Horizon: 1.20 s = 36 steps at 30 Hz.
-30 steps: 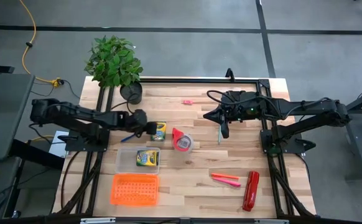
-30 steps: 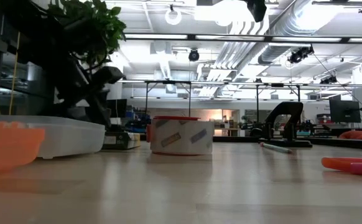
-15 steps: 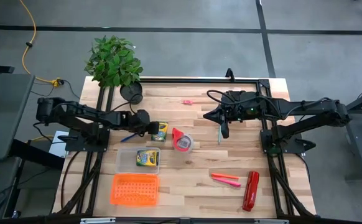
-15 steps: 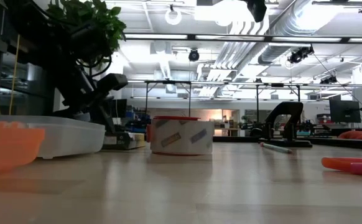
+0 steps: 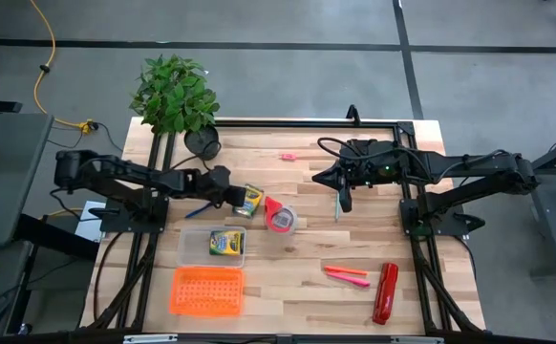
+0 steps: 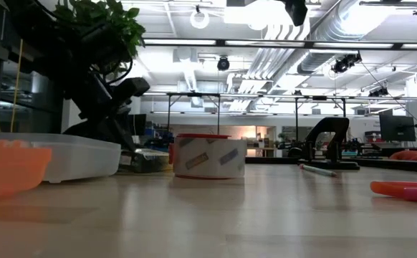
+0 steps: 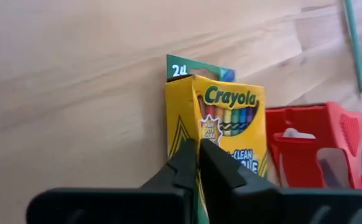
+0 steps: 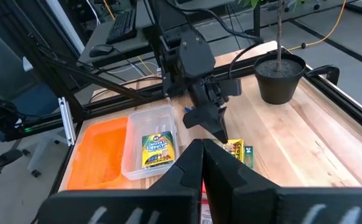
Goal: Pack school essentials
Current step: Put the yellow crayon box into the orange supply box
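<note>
- The left gripper (image 5: 228,194) reaches low over the pale wooden plank table (image 5: 307,239), its two dark fingers (image 7: 190,163) pressed together with nothing between them; the small yellow cardboard crayon box (image 7: 224,130) lies flat just ahead of the tips, which touch or nearly touch its near end.
- Beside that box, on the side away from the left arm, sits the red tape dispenser with its clear roll (image 5: 280,216).
- A second yellow crayon box (image 5: 225,243) already lies inside the clear plastic case (image 5: 194,247); the orange perforated lid (image 5: 207,290) waits next to the case, so packing looks barely begun.
- Still unpacked: a blue pen (image 5: 200,208) under the left arm, a thin teal pencil (image 5: 336,204), two pink-red markers (image 5: 347,275) and a tiny pink piece (image 5: 288,156).
- The right gripper (image 5: 345,203) hangs idle beside the pencil, fingers closed and empty.
- A long red stapler (image 5: 385,292) lies near the table's edge; a potted green plant (image 5: 175,96) stands at one corner.
- Beyond the table, a bright workshop with ceiling ducts (image 6: 280,43) and strip lights.
</note>
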### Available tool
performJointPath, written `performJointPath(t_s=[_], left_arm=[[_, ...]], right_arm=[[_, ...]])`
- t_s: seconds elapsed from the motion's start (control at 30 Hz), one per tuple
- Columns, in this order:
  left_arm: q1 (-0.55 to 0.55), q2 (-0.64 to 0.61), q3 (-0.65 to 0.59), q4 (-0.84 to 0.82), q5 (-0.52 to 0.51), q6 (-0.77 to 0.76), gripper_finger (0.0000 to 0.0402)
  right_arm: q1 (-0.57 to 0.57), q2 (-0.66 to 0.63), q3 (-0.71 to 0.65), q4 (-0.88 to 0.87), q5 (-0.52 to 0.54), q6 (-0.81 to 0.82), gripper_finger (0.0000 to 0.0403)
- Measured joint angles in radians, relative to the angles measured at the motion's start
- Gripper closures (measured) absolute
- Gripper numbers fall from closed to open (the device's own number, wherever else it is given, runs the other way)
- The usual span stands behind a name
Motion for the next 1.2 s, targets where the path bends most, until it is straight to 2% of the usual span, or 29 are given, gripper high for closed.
performJointPath(t_s=[0.23,0.37,0.63,0.87,0.97,1.07,1.2], left_arm=[[0.032,-0.037,0.000,-0.005,0.012,0.086,0.0401],[0.039,-0.099,0.000,-0.005,0.015,0.144,0.0401],[0.027,-0.346,0.000,-0.008,0.099,0.312,0.0401],[-0.034,-0.569,0.052,-0.029,0.064,0.345,0.0401],[-0.073,-0.620,0.117,-0.117,0.069,0.388,0.0401],[-0.113,-0.644,0.212,-0.302,0.081,0.437,0.0401],[-0.158,-0.645,0.333,-0.534,0.030,0.468,0.0401]], right_arm=[[0.000,0.000,0.000,0.000,0.000,0.008,0.0403],[0.000,0.000,0.000,0.000,0.000,0.012,0.0403],[0.000,0.002,0.000,0.021,0.000,0.012,0.0403],[0.000,0.018,0.000,0.115,0.000,0.006,0.0403],[0.000,0.028,0.000,0.128,0.000,-0.001,0.0403],[0.000,0.036,0.000,0.128,0.000,-0.003,0.0403],[0.000,0.044,0.000,0.129,0.000,-0.003,0.0403]])
